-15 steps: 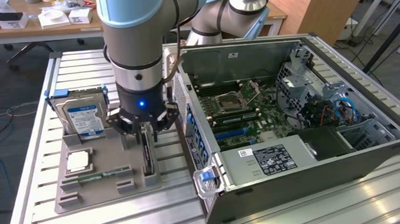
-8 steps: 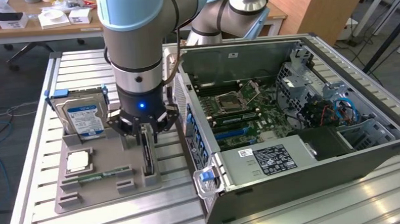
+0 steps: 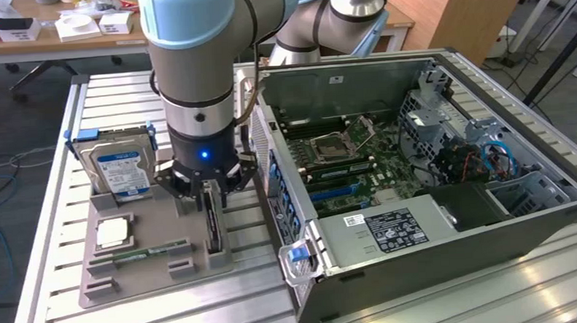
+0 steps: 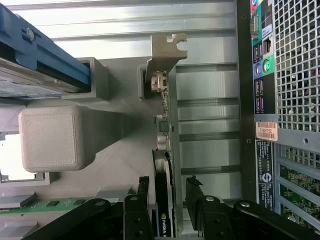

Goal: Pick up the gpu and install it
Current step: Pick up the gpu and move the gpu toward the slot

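A slatted aluminium worktop (image 3: 57, 215) carries a grey parts tray (image 3: 128, 281) and, just beside it, an open computer case (image 3: 418, 221). The gpu (image 4: 167, 145) stands on edge in a tray slot, its long axis level and parallel to the case's side, with its pale metal bracket (image 4: 165, 50) at the end nearer the hard drive (image 3: 121, 165). The end effector (image 4: 168, 185) is spread, one finger on each side of the card with gaps showing, pinching nothing. The card looks light, stiff and fragile, best taken by its flat faces near mid-length, clear of the connector edge and the bracket.
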### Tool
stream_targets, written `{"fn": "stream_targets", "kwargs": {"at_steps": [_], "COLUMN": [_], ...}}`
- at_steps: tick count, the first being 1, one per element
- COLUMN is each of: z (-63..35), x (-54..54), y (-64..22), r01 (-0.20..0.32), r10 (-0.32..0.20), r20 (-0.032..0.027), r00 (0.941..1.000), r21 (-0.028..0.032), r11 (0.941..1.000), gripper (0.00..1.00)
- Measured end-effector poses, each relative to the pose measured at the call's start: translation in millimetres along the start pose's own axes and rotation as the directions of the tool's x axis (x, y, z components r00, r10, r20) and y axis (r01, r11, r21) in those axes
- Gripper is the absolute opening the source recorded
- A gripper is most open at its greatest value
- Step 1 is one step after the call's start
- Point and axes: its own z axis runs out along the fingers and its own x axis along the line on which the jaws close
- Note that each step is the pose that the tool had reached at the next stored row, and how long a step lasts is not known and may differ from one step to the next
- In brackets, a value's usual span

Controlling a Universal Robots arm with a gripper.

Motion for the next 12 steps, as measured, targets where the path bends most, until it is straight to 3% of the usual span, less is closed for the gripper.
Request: {"fn": "stream_targets", "kwargs": {"at_steps": [12], "z": [3.7], "x": [2.1], "y": [-0.3], "r01": [0.005], "r10": [-0.005], "r20": [-0.0003], "r00": [1.0], "r21": [0.0001], "r11": [1.0], "gripper": [0.43]}}
